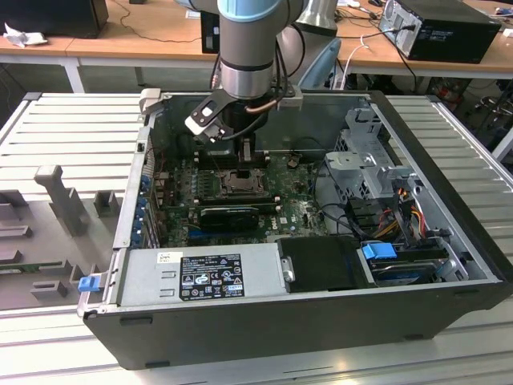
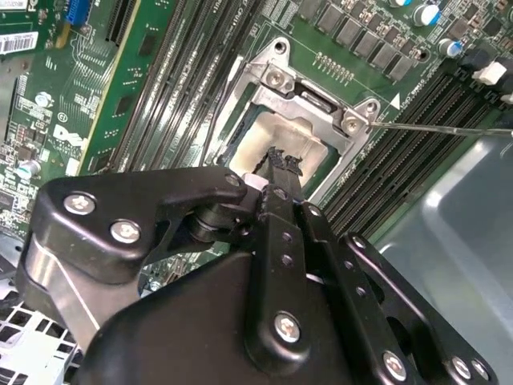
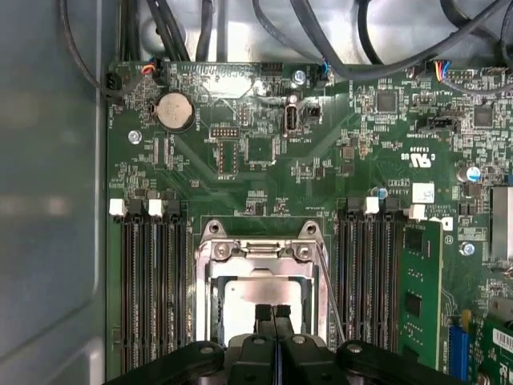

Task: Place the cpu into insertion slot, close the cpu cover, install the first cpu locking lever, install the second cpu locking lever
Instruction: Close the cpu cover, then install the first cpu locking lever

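The robot arm reaches down into an open computer case (image 1: 321, 321) that lies on its side. The gripper (image 1: 245, 154) hangs just over the insertion slot (image 1: 239, 183) in the middle of the green board (image 3: 264, 160). In the first wrist view the two black fingers of the gripper (image 3: 272, 314) are pressed together, tip against tip, and there is nothing between them. The cpu (image 3: 244, 298) is already lying in the slot, flat, with its shiny grey top facing up. The finger tips are right over it, but I cannot tell if they touch it. The cpu cover (image 3: 260, 265) is a silvery frame that sits around the cpu, so the chip shows through its big window. A thin metal lever (image 3: 330, 297) runs along one side of the slot. Long black memory slots (image 3: 152, 289) stand on both sides of it. A round silver battery (image 3: 175, 110) sits further off on the board
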### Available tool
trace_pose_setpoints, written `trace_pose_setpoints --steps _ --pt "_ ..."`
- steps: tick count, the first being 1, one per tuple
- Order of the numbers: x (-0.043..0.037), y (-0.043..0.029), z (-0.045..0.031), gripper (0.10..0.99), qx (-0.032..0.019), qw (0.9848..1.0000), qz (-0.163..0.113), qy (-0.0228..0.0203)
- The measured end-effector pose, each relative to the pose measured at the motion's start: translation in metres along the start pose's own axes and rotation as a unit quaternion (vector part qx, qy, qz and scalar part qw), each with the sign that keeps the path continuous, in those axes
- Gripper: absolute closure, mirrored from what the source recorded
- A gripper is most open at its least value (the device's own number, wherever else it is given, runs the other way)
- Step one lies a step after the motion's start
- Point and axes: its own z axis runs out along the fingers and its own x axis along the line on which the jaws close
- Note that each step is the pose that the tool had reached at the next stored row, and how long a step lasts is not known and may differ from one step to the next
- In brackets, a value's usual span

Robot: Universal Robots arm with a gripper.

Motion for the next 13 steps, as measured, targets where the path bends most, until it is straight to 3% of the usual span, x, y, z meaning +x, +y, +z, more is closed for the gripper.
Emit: trace_pose_setpoints --steps 6,13 --pt "-0.0001 -0.0035 -0.0005 0.98 0.0 1.0 0.0 0.0001" --pt "-0.0002 -0.0033 -0.012 0.98 0.0 1.0 0.0 0.0002"
